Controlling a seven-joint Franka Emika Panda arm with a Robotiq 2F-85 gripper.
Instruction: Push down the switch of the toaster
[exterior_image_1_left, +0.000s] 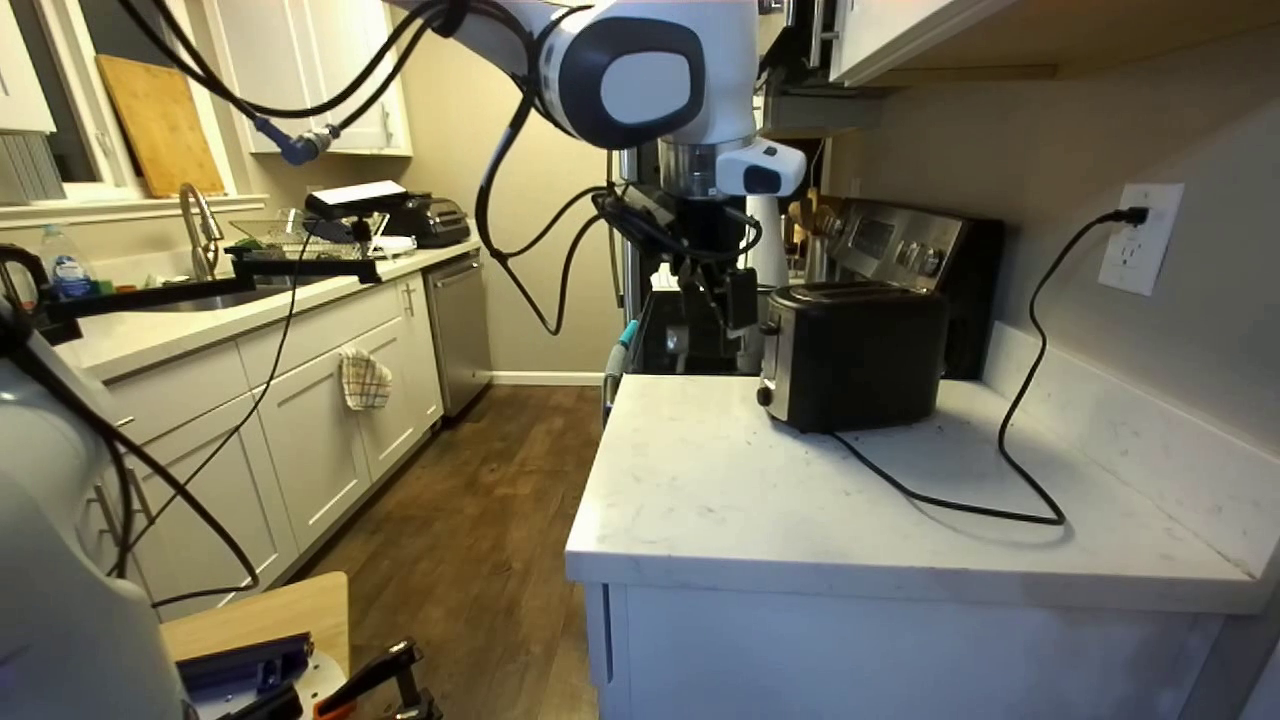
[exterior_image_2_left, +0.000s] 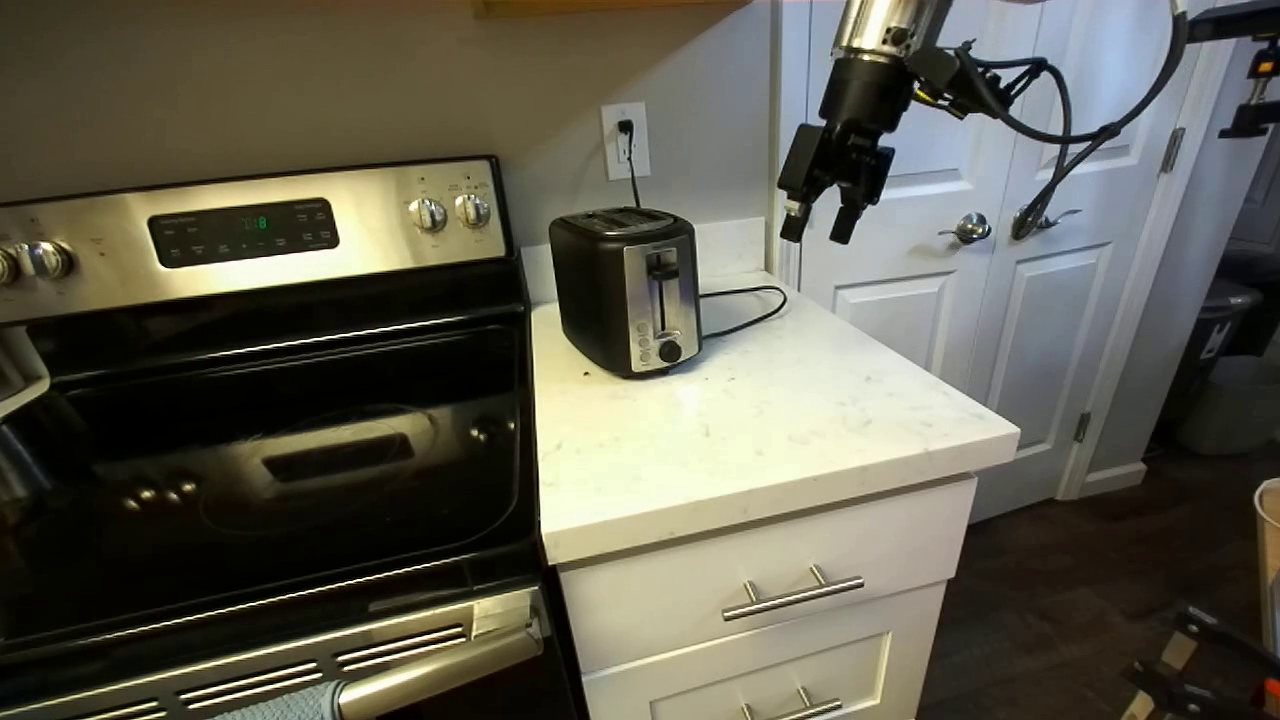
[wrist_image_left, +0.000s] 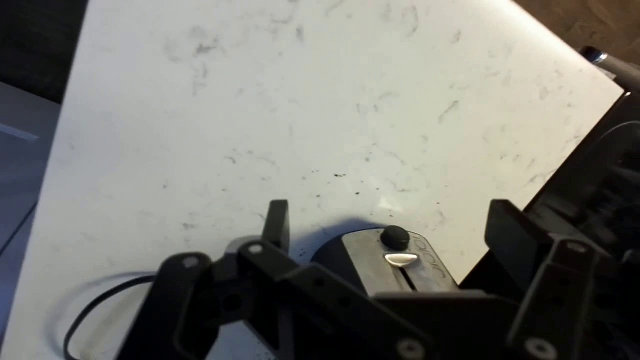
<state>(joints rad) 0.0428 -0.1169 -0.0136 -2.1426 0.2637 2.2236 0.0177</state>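
Arm (exterior_image_1_left: 650, 85), white and dark grey: bends down to a silver wrist (exterior_image_1_left: 688, 168). Pincer (exterior_image_2_left: 818, 225), black: slants downward, two fingers (wrist_image_left: 277, 222) wide apart.

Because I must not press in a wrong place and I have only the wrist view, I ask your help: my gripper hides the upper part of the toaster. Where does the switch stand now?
Observer: In an exterior view the switch stands near the top of its slot, so probably not yet pushed down.
Operator: Thank you. Is the cord plugged in? I see only a piece of it.
Observer: Yes, in both exterior views its plug is in the wall outlet.
Operator: Is the gripper touching the toaster?
Observer: No, an exterior view shows them apart, with a gap between.
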